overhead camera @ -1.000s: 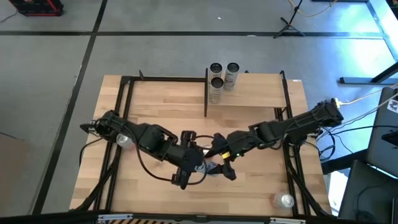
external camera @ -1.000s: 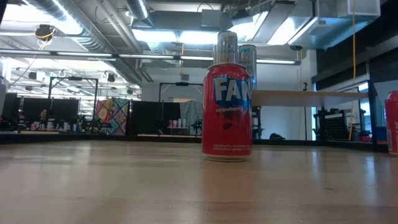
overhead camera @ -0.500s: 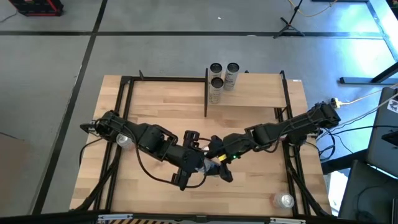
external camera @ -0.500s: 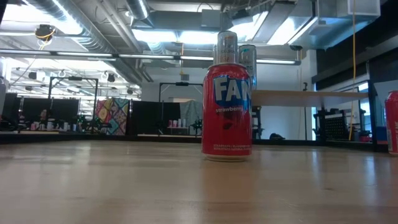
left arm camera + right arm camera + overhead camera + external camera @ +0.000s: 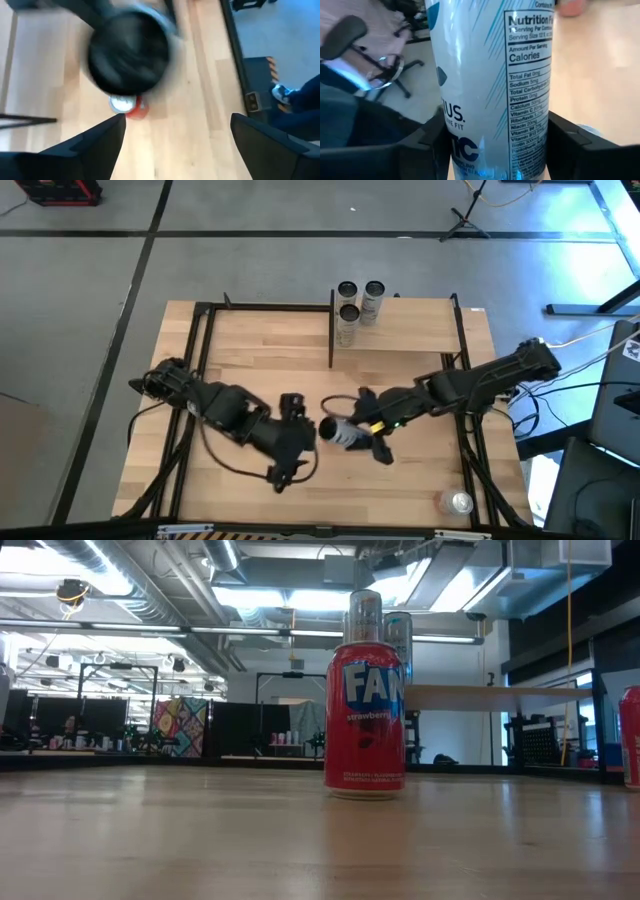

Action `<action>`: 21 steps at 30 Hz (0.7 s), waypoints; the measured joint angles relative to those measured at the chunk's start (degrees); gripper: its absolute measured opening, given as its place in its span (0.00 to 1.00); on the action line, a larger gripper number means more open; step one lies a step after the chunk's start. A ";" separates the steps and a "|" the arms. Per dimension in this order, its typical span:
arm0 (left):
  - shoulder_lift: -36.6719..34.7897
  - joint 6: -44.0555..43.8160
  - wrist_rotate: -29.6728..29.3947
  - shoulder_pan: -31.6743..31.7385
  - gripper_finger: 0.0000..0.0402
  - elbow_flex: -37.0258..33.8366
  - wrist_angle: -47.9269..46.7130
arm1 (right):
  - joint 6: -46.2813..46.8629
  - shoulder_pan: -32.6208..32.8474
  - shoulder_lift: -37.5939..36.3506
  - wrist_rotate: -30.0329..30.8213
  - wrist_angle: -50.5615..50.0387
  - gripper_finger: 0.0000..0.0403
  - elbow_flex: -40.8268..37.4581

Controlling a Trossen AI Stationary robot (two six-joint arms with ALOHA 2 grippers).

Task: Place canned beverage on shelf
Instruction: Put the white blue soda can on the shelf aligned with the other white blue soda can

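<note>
Both arms have drawn apart since a second ago: the left claw (image 5: pixel 290 442) has let go and backed off with its fingers spread, while the right claw (image 5: pixel 362 430) grips the pale can (image 5: pixel 338 432) (blue lettering) above the middle of the surface (image 5: pixel 260 370). Three cans (image 5: pixel 358 298) stand on the shelf (image 5: pixel 400 330); a red can (image 5: pixel 366 720) stands on the surface.
</note>
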 joint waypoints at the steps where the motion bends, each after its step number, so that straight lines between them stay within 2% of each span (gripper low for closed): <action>1: -0.48 -1.40 -1.33 -0.81 0.87 0.00 -1.21 | -0.65 -0.04 -1.21 1.33 -0.86 0.53 0.00; 6: -1.29 -7.40 -11.35 -5.32 0.87 0.00 -5.54 | -4.49 -0.06 -8.41 7.36 -4.23 0.53 0.02; 14: -2.25 -17.75 -21.16 -8.95 0.88 -0.02 -10.80 | -8.46 -1.12 -19.14 16.03 -10.31 0.53 0.09; 21: -2.91 -19.63 -23.63 -9.86 0.88 -0.04 -10.79 | -9.04 -7.39 -30.20 17.28 -5.83 0.53 -8.48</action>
